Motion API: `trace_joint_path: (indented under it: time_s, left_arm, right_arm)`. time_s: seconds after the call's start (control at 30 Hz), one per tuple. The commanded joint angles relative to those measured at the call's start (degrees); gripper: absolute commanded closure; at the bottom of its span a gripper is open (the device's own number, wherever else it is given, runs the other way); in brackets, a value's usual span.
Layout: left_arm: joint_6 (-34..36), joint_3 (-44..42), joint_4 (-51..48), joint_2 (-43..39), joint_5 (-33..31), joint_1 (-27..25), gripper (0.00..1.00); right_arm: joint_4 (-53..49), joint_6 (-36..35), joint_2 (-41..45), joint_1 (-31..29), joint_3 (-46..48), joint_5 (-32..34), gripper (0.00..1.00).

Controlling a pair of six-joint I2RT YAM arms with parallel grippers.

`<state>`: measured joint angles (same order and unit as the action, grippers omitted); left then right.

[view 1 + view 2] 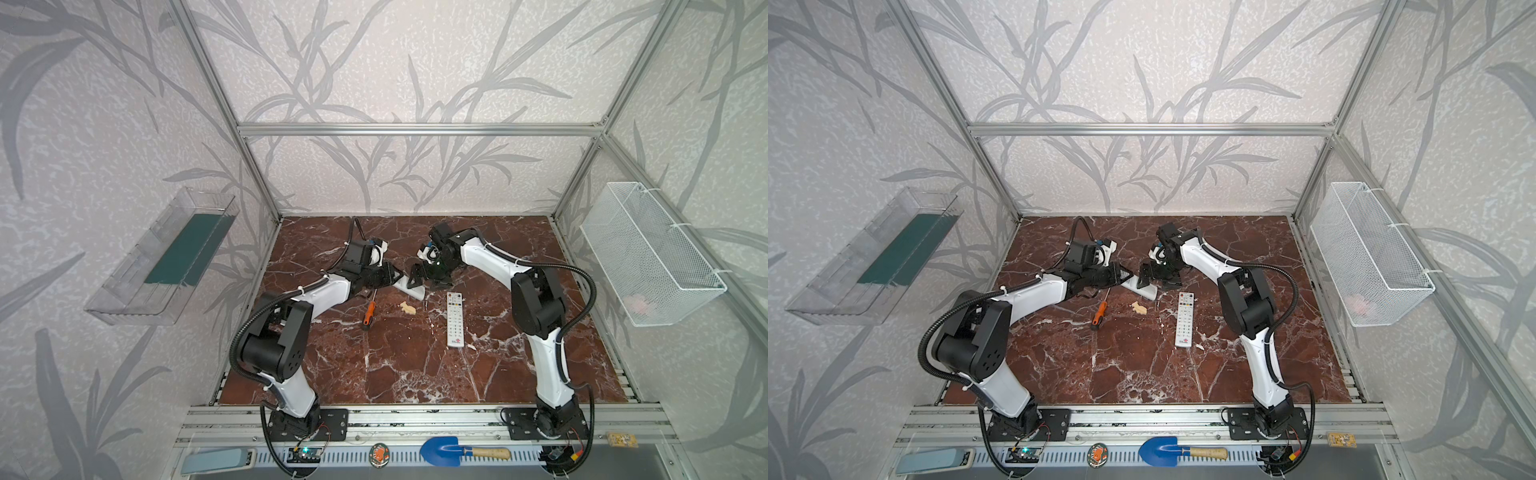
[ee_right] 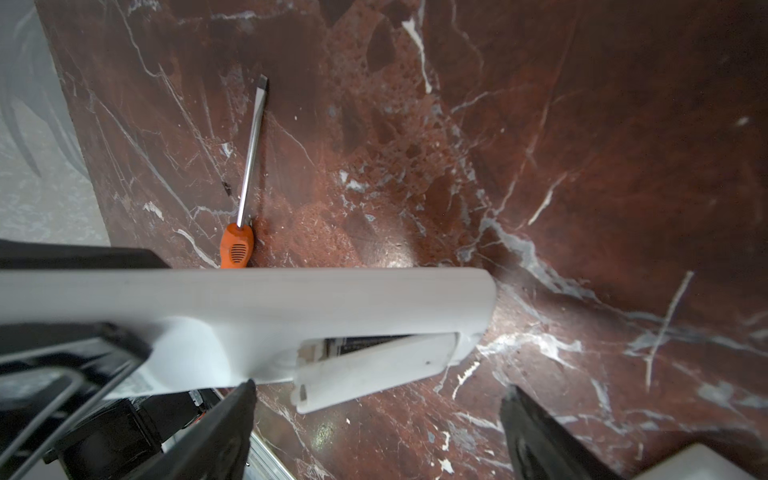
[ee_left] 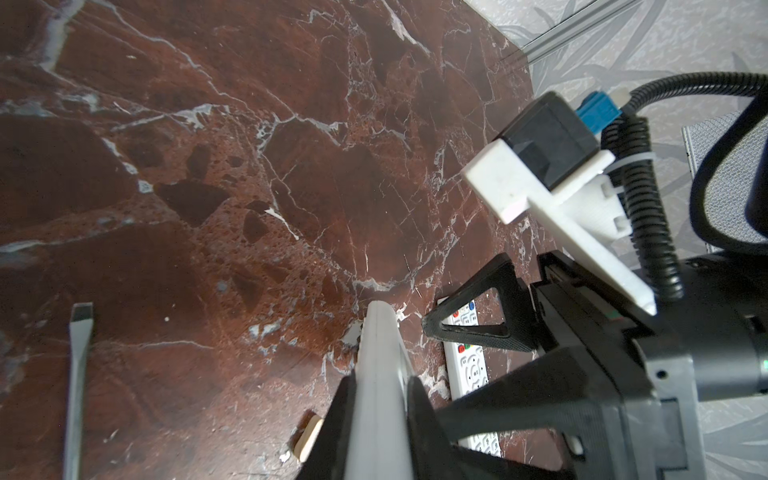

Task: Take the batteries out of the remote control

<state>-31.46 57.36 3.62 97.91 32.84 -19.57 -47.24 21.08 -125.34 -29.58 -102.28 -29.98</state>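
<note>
Gripped at one end in the clenched left tool point(image 3: 380, 415): white remote point(image 2: 291, 307), back up, cover point(image 2: 374, 368) ajar over a dark slot; batteries not discernible. Spread wide near the cover, clasping nothing: right tool point(image 1: 428, 281). Below, red-brown marble desk point(image 1: 374, 374) bearing a second remote point(image 1: 454, 320), orange screwdriver point(image 1: 368, 312), beige figure point(image 1: 408, 308). Around, leaf-patterned walls point(image 1: 374, 62), aluminium frame point(image 1: 415, 129).

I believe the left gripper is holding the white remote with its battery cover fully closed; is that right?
Not quite. The left gripper does hold the white remote, but its battery cover is not fully closed. The right wrist view shows it sitting askew, with a gap open into the compartment.
</note>
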Motion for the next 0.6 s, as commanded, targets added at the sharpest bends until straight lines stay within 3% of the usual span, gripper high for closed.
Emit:
trace_joint_path:
  time_s: [0.0,0.37,0.57]
  left_arm:
    - [1.63,1.52,-3.17,-0.89,-1.56,-0.38,1.00]
    - [2.77,1.44,-4.89,-1.63,-1.77,-0.47,1.00]
    - [5.56,3.46,-11.13,-2.36,-5.56,-0.77,1.00]
  right_arm:
    - [-2.75,-1.04,-1.39,0.04,-1.26,3.04,0.09]
    - [-2.37,0.14,-1.28,2.00,-0.23,6.47,0.10]
    - [-2.72,-0.38,1.42,2.84,1.86,7.32,0.10]
